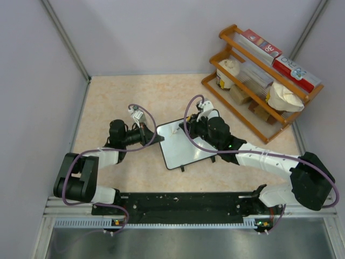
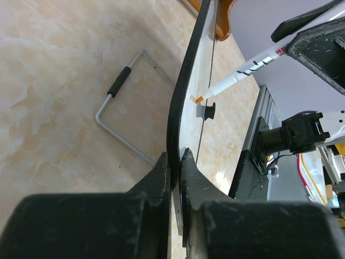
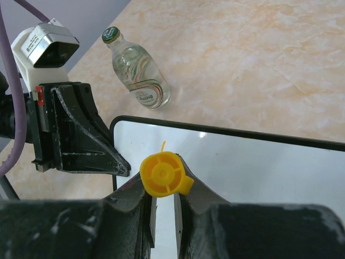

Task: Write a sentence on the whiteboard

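The whiteboard (image 1: 186, 144) lies mid-table, with a black frame and a glossy white face. My left gripper (image 1: 159, 139) is shut on its left edge; in the left wrist view the fingers (image 2: 161, 172) pinch the black frame (image 2: 180, 97) seen edge-on. My right gripper (image 1: 198, 123) is shut on a white marker (image 2: 245, 70), whose orange tip (image 2: 199, 99) touches the board near its far left corner. In the right wrist view the marker's yellow end cap (image 3: 163, 174) sits between the jaws. Of the sentence, only one short orange stroke (image 3: 163, 145) shows.
A wooden rack (image 1: 259, 116) with packets and boxes stands at the back right. A glass bottle (image 3: 137, 70) lies on the table beyond the board. A wire loop with a black grip (image 2: 124, 108) lies by the board's far side. A black rail (image 1: 183, 202) runs along the near edge.
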Controlling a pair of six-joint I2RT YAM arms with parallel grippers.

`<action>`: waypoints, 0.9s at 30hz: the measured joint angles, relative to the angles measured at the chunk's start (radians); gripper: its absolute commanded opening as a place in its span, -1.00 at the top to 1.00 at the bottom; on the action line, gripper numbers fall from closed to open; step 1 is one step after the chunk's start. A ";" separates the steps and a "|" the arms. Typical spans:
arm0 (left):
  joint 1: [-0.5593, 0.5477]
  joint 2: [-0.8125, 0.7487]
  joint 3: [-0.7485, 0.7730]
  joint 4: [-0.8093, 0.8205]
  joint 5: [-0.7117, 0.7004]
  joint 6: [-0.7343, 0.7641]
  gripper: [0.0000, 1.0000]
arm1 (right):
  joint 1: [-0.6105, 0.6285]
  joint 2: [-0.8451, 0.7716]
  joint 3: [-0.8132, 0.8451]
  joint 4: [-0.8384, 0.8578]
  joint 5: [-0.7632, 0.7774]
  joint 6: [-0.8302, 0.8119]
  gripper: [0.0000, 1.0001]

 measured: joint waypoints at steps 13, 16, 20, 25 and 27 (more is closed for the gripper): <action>0.000 0.002 0.000 0.000 0.000 0.000 1.00 | 0.000 -0.005 -0.007 -0.008 0.008 0.008 1.00; 0.000 0.002 0.000 0.000 -0.001 0.000 1.00 | 0.000 -0.007 -0.014 -0.007 0.008 0.010 1.00; 0.000 0.002 0.000 0.000 -0.001 0.000 1.00 | 0.000 -0.010 -0.023 -0.009 0.010 0.014 1.00; 0.000 0.002 0.000 0.000 0.000 0.000 1.00 | -0.001 -0.018 -0.033 -0.015 0.016 0.019 1.00; 0.000 0.002 0.000 0.000 0.000 0.000 1.00 | -0.003 -0.020 -0.033 -0.021 0.019 0.022 1.00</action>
